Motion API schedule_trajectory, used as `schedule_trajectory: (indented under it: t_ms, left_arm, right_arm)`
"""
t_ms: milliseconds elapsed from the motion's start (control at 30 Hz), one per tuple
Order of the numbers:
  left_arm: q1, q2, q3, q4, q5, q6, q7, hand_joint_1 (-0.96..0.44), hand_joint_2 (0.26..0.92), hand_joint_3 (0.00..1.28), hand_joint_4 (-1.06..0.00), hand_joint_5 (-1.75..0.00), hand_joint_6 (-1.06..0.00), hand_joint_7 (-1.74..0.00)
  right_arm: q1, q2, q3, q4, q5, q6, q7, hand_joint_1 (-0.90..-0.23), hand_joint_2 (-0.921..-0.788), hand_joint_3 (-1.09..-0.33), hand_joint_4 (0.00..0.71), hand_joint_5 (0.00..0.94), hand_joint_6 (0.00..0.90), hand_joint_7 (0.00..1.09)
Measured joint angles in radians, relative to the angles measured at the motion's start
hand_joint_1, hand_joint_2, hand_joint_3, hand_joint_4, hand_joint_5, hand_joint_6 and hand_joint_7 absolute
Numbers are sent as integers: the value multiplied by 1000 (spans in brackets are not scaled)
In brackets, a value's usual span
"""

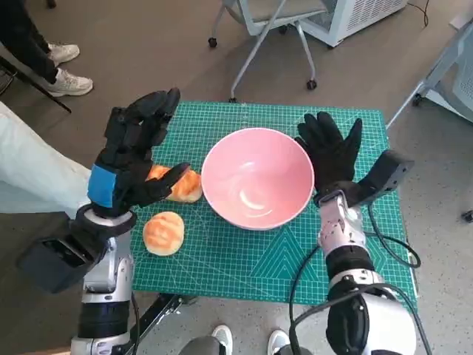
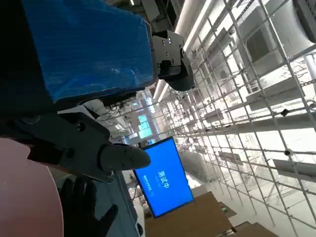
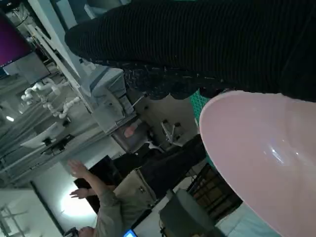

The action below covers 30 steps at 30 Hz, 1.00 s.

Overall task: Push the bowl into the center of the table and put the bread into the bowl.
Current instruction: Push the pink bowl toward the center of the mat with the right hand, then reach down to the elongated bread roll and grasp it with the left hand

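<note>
A pink bowl (image 1: 256, 177) stands on the green cutting mat (image 1: 222, 251), near the mat's middle; its side also shows in the right wrist view (image 3: 266, 153). Two bread rolls lie left of it: one (image 1: 185, 185) partly hidden under my left hand, another (image 1: 163, 232) nearer the front edge. My left hand (image 1: 133, 151) hovers above the far roll with fingers spread, holding nothing. My right hand (image 1: 330, 151) points forward, about level, fingers apart, right beside the bowl's right rim. In the left wrist view a sliver of the bowl (image 2: 24, 197) and the right glove (image 2: 84, 207) show.
A wheeled chair base (image 1: 259, 44) stands beyond the table's far edge. A person's legs and shoes (image 1: 55, 66) are at the upper left, and feet (image 1: 247, 342) show below the front edge. A cable (image 1: 392, 244) trails over the mat's right side.
</note>
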Motion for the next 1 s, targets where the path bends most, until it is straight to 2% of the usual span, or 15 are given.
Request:
schedule_trajectory:
  t_ms: [33, 100, 333, 467, 533, 633, 767, 1000]
  left_arm:
    - [0, 0, 0, 0, 0, -1, 0, -183, 921, 291, -266, -33, -24, -715]
    - [0, 0, 0, 0, 0, -4, -1, -182, 921, 292, -266, -32, -24, -715]
    - [-1, -1, -1, 8, 0, -6, -1, -181, 921, 295, -265, -30, -20, -716]
    - [-7, -4, -5, 18, 4, -4, 2, -181, 921, 298, -263, -28, -19, -718]
    - [-12, -7, -8, 19, 6, -2, 5, -180, 921, 300, -262, -27, -18, -719]
    - [-22, -11, -15, 21, 9, 2, 7, -181, 921, 299, -262, -27, -18, -722]
    - [-33, -19, -25, 21, 11, 5, 10, -182, 915, 289, -263, -26, -15, -729]
    - [-56, -35, -36, 27, 13, 19, 12, -185, 914, 273, -267, -25, -8, -741]
  right_arm:
    - [0, -6, 3, -1, -5, -5, 1, -570, -921, -775, 197, 6, 299, 137]
    - [0, -18, 13, -5, -17, -22, 6, -567, -921, -794, 185, 3, 275, 122]
    - [0, -57, 71, -38, -71, -157, 56, -562, -921, -822, 160, 0, 241, 100]
    - [7, -75, 111, -71, -106, -260, 85, -591, -921, -790, 174, 6, 249, 107]
    - [17, -79, 131, -102, -114, -321, 105, -613, -921, -777, 190, 12, 258, 114]
    - [33, -79, 155, -150, -119, -390, 133, -635, -921, -759, 205, 17, 266, 122]
    - [63, -77, 183, -224, -121, -441, 168, -659, -921, -740, 214, 18, 274, 134]
    - [149, -72, 240, -420, -102, -469, 227, -680, -921, -727, 225, 19, 283, 152]
